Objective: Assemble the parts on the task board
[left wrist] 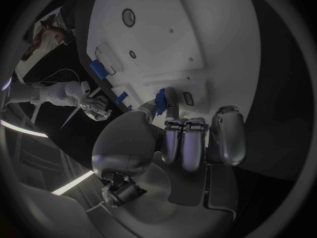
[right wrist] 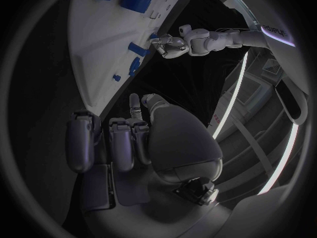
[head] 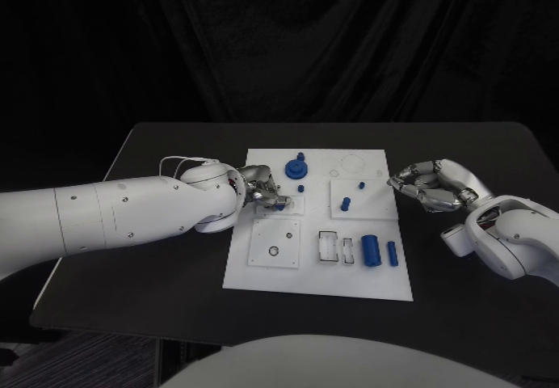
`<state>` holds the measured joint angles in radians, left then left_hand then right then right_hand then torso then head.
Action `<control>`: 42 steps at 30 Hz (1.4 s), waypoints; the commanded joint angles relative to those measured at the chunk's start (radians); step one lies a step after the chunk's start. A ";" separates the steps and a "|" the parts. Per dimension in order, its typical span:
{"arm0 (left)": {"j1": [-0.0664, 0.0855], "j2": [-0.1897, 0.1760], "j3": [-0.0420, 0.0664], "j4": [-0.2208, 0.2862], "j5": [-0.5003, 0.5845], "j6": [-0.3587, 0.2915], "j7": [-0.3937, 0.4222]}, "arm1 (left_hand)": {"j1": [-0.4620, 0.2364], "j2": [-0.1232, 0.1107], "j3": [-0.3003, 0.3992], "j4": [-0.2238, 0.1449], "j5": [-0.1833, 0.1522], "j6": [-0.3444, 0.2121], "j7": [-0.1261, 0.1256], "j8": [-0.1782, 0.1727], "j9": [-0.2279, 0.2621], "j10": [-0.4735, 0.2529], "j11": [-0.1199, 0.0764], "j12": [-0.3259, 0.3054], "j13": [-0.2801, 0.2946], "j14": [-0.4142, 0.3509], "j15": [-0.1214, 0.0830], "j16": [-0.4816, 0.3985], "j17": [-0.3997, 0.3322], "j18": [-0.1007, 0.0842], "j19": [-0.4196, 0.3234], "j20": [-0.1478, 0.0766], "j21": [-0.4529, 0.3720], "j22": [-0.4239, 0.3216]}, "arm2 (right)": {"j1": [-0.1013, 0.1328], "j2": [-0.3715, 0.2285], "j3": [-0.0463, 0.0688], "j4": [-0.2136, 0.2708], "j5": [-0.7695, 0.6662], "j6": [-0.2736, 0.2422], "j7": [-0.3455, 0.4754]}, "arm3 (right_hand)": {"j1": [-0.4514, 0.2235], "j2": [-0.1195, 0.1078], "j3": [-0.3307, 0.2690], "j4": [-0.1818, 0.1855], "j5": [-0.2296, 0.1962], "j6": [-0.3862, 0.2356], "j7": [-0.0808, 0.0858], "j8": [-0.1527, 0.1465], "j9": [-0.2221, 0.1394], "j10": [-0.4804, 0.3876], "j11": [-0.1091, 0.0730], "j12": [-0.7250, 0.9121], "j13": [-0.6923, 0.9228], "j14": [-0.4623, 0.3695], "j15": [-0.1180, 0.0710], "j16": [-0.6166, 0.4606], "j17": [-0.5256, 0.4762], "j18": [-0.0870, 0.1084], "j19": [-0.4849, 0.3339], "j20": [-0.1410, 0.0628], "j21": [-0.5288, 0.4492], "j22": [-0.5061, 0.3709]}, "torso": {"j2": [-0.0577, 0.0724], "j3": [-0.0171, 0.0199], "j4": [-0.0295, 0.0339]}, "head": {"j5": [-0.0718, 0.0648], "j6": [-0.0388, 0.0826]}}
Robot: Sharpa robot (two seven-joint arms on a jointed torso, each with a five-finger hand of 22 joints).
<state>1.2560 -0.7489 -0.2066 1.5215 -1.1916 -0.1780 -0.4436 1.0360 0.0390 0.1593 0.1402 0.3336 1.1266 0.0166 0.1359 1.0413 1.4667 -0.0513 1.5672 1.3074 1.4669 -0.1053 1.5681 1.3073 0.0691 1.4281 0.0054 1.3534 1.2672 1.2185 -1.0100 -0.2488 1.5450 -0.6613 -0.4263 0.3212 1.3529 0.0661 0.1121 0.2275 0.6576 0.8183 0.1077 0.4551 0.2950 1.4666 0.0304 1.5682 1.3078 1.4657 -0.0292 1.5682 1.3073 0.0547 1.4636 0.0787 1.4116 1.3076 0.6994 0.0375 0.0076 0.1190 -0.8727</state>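
Note:
The white task board (head: pixel 262 271) lies mid-table. My left hand (head: pixel 261 192) hovers over its left middle and pinches a small blue part (head: pixel 283 204) between thumb and finger, low against the board; the left wrist view shows that part (left wrist: pixel 160 98) at the fingertips. A blue round part (head: pixel 297 168) and a small peg (head: pixel 300 188) stand just beyond it. Two blue pegs (head: pixel 345 204) stand on a raised square. A thick blue cylinder (head: pixel 371 250) and a thinner one (head: pixel 392 254) lie at the board's near right. My right hand (head: pixel 431 186) sits at the board's right edge, fingers curled in, holding nothing.
A white square plate with a hole (head: pixel 276 242) and two narrow white slots (head: pixel 329 246) sit on the board's near half. The black table (head: pixel 163 275) has bare room on both sides of the board. The right wrist view shows the board's edge (right wrist: pixel 99 58).

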 commanded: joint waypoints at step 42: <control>-0.005 -0.022 -0.005 0.029 -0.001 -0.143 0.057 | -0.027 -0.014 0.110 -0.057 0.021 0.012 -0.004 -0.011 -0.007 0.104 -0.006 0.004 0.263 0.104 -0.004 0.003 0.263 0.006 0.008 -0.004 -0.009 0.012 | -0.003 -0.002 0.000 0.000 0.000 0.010 -0.018 | 0.012 -0.003 0.007 -0.007 0.011 -0.009 -0.002 0.007 0.001 0.104 -0.001 0.003 0.263 0.105 -0.005 0.003 0.263 -0.010 0.016 -0.004 -0.005 0.205 | 0.000 0.0009 0.0001 | 0.002 0.000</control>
<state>1.2531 -0.7742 -0.2117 1.5525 -1.1911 -0.3092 -0.3963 1.0160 0.0253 0.2703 0.0766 0.3594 1.1329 0.0141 0.1213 1.0330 1.4647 -0.0533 1.5672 1.3074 1.4669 -0.1052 1.5681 1.3073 0.0691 1.4317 0.0018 1.3495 1.2782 1.2180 -1.0110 -0.2491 1.5427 -0.6613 -0.4223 0.3188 1.3570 0.0618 0.1149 0.2246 0.6656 0.8147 0.1041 0.4550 0.2950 1.4666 0.0304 1.5682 1.3078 1.4657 -0.0292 1.5682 1.3073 0.0547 1.4636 0.0787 1.4116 1.3074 0.6999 0.0376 0.0081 0.1201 -0.8727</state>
